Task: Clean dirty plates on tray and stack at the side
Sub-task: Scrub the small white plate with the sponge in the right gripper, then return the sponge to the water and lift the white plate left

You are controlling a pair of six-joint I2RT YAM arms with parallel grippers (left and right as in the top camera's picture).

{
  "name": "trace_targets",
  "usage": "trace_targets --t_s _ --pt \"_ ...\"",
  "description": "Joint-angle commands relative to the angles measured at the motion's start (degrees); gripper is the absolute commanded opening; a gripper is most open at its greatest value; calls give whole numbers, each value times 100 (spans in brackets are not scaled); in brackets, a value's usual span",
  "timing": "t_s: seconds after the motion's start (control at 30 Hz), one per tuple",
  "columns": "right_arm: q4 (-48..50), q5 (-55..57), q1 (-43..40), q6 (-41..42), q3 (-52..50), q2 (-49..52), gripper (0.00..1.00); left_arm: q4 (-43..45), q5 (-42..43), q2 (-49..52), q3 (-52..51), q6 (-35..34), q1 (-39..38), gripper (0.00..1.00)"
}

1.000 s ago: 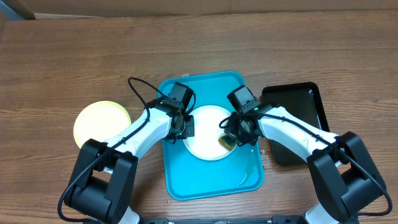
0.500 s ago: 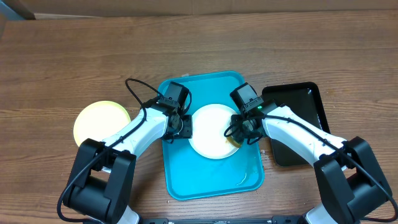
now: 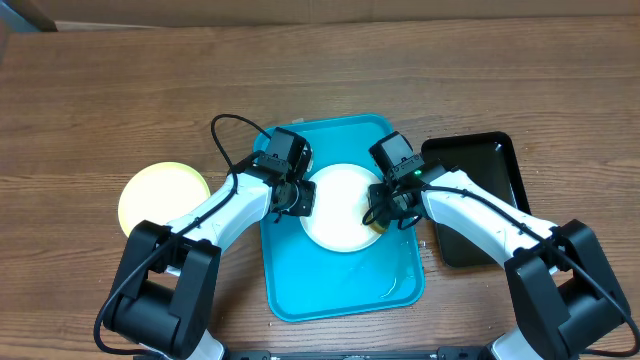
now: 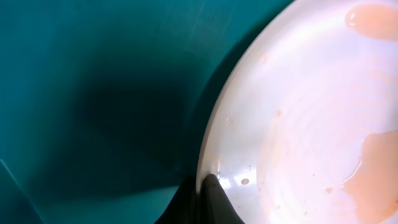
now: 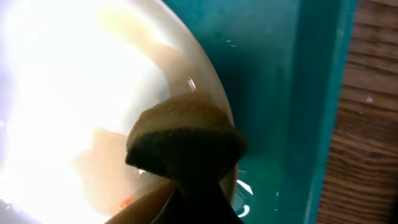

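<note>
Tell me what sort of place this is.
Probably a robot test bench, not a kitchen: a wood-grain table, a bright turquoise plastic tray holding a round white plate, and a glossy black tray alongside; no sink shows.

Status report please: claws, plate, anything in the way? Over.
Left claw shut on plate rim. Right claw shut on sponge at plate edge. Orange smears on plate. Nothing blocking.

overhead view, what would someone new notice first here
The bright turquoise tray in the middle draws the eye, with a white plate smeared orange lying in it. The left gripper pinches the plate's left rim, while the right gripper holds a brown sponge at its right edge. A pale yellow plate sits alone outside the tray, far left.
</note>
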Motion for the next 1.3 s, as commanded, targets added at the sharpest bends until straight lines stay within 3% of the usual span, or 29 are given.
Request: trace_targets --t_s 0.0,0.3,0.47,0.73,0.97,1.07,1.27 --pt "192 -474 142 -195 238 -240 4 -205 208 140 -48 -291 22 4" --pt "673 321 1119 850 101 136 4 -435 378 140 -48 -1290 22 4" --pt "562 741 1128 870 72 566 4 -459 205 140 -48 -1340 37 4" --pt "-208 2586 994 1513 -83 654 4 -616 -319 140 -50 -1377 107 4" --pt "-654 3510 942 1729 -13 651 4 -699 -345 140 -55 -1375 334 4" --pt "-1051 3462 942 2087 313 599 4 -717 -345 140 -55 -1307 448 4" --pt "-1349 2553 898 2041 997 87 4 -693 -341 140 -55 -1067 446 4"
